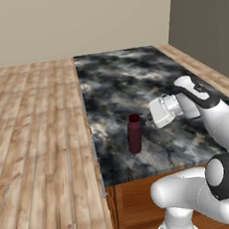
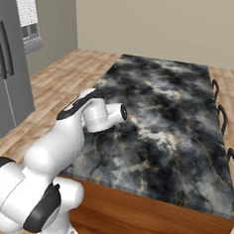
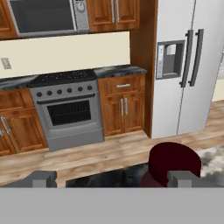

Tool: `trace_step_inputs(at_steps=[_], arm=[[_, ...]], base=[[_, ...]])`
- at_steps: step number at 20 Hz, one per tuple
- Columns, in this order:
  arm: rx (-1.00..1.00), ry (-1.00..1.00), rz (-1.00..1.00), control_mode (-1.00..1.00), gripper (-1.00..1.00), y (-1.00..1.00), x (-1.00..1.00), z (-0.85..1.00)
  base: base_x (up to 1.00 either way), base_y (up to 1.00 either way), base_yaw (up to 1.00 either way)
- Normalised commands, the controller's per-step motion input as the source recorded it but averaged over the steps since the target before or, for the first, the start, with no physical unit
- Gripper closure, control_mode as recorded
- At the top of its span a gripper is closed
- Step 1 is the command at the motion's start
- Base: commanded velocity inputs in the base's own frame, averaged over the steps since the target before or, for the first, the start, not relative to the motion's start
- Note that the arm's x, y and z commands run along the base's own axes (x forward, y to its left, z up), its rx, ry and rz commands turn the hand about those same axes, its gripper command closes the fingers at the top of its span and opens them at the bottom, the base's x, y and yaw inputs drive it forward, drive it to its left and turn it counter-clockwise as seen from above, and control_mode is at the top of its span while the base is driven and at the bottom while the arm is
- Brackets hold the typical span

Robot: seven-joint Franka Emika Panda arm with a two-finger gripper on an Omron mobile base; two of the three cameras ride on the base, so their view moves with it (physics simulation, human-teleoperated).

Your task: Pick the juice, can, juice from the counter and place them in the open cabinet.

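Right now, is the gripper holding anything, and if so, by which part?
Nothing is held. The gripper is open, and the maroon bottle stands free on the counter in front of it.

The desk (image 1: 133,79) has a marbled top of black, grey and white over a reddish-brown wooden base. A dark maroon bottle (image 1: 134,133) stands on it, its cap the same deep red. The arm (image 1: 211,111) is white with dark joints, and the pincer (image 3: 111,178) has grey tips. The floor (image 1: 34,145) is pale wooden planks. The fridge (image 3: 183,65) is silver-grey, the stove (image 3: 68,109) grey with a black top, the cupboards (image 3: 122,105) reddish-brown, and the walls (image 1: 76,20) beige.
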Motion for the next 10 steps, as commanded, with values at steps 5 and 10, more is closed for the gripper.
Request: trace_step_inputs(at_steps=[5,10], arm=[[0.0,0.0,0.0,-1.0,-1.0,0.0,0.05,-0.04],[0.0,0.0,0.0,-1.0,-1.0,-0.02,0.09,-0.05]], base=[[0.0,0.0,0.0],[0.0,0.0,0.0]])
